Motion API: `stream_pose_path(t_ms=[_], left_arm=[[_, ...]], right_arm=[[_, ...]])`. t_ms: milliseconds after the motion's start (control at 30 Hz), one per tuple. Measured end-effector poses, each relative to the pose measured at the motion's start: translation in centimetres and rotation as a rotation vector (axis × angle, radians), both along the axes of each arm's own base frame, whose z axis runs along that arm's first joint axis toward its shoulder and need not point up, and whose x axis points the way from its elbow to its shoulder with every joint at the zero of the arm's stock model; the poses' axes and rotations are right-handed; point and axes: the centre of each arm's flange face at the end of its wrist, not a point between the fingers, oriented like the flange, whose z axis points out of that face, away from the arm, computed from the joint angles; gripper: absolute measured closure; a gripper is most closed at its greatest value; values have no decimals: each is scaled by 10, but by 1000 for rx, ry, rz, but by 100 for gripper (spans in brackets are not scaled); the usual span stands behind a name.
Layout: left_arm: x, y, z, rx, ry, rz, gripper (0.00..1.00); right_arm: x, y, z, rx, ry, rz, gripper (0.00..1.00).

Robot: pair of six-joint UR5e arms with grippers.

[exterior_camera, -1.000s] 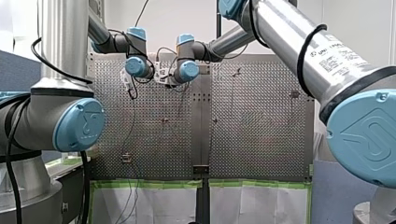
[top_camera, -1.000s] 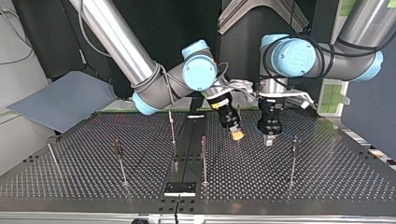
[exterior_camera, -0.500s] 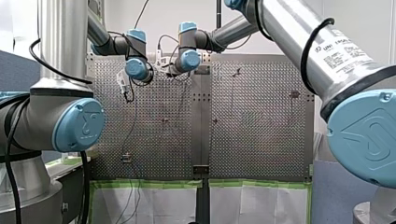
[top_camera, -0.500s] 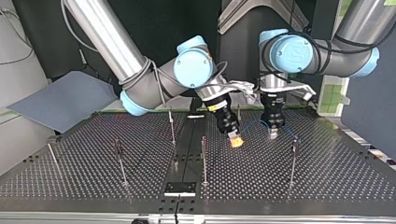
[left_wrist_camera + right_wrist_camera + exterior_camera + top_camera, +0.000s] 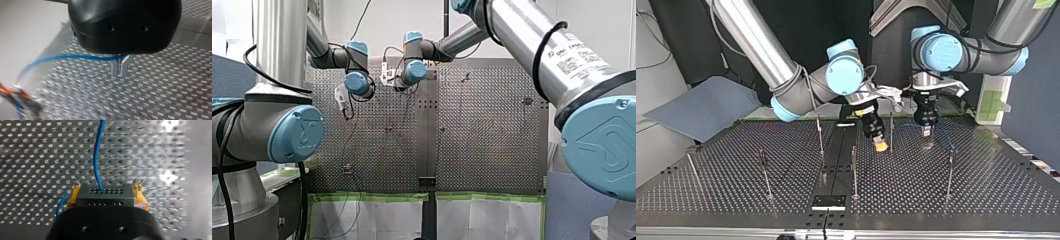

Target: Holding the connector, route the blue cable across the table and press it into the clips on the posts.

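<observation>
Right fingers (image 5: 140, 199), yellow pads, clamped on the black connector (image 5: 105, 193). The blue cable (image 5: 96, 157) leaves its face straight ahead, over the tabletop (image 5: 986, 192). Left fingers (image 5: 114, 68) nearly together, pinched on the same cable near their roots, where it runs crosswise to them. In the top view a thin post (image 5: 891, 131) stands just beside the right fingers, between the two arms, so my right arm is nearer it. Second post (image 5: 950, 172) near the left fingers. Judged: cable not yet in any clip. Clips too small to make out; cable only faint arcs in the top view.
</observation>
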Motion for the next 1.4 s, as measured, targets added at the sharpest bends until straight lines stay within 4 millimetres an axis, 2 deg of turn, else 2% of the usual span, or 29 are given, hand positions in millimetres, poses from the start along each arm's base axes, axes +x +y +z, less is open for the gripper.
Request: stream_pose_path(t_ms=[400, 733, 933, 1133, 1400], left_arm=[[-15, 10, -64, 2, 68, 20, 100], [-3, 8, -111, 15, 96, -4, 100], [3, 10, -132, 26, 122, 0, 100], [2, 11, -152, 37, 141, -7, 100], [2, 4, -162, 34, 130, -79, 100]], right_arm=[[-2, -8, -17, 24, 10, -11, 100], [-8, -4, -70, 83, 83, -12, 100], [-13, 0, -103, 120, 129, -10, 100], [-20, -5, -117, 140, 147, -21, 100], [-31, -17, -141, 165, 173, -42, 100]])
